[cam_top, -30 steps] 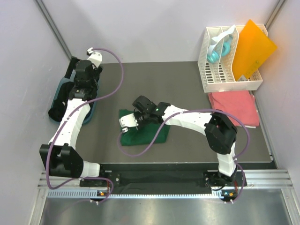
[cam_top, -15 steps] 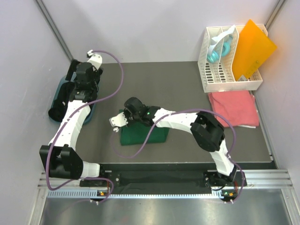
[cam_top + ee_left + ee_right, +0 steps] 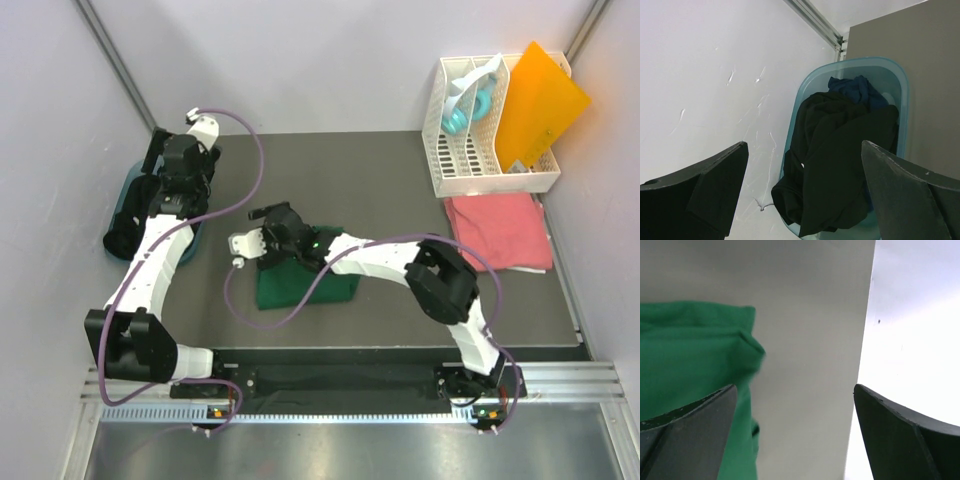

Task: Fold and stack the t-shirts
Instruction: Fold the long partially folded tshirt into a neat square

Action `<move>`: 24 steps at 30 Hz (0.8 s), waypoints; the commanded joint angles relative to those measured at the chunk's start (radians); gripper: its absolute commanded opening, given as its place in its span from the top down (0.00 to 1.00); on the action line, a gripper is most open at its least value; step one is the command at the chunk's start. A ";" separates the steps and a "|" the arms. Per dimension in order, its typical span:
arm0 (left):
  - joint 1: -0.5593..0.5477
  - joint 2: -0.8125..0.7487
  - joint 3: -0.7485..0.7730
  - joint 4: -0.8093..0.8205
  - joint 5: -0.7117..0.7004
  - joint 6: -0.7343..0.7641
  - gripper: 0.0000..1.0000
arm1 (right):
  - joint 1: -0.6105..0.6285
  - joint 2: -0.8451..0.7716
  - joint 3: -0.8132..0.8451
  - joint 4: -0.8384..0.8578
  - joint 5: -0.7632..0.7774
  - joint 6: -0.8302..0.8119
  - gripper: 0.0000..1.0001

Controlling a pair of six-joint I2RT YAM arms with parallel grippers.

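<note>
Left tool (image 3: 804, 144): wide open, empty, above dark shirts (image 3: 835, 150) in blue tub (image 3: 903, 95).
Right tool (image 3: 795, 387): wide open, empty, over green shirt (image 3: 690, 365) left edge.
Shirt axis: folded, long side left-right on tabletop (image 3: 400, 180).

A folded dark green t-shirt (image 3: 305, 285) lies by the table's (image 3: 390, 180) near edge, left of centre, with the right gripper (image 3: 243, 246) hanging over its far left corner. A folded coral pink t-shirt (image 3: 500, 228) lies at the right edge, just before the white rack (image 3: 468, 162)
</note>
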 commanded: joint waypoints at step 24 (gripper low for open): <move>0.005 -0.035 0.063 -0.021 -0.009 0.008 0.01 | 0.104 -0.288 -0.353 -0.317 -0.206 0.475 0.09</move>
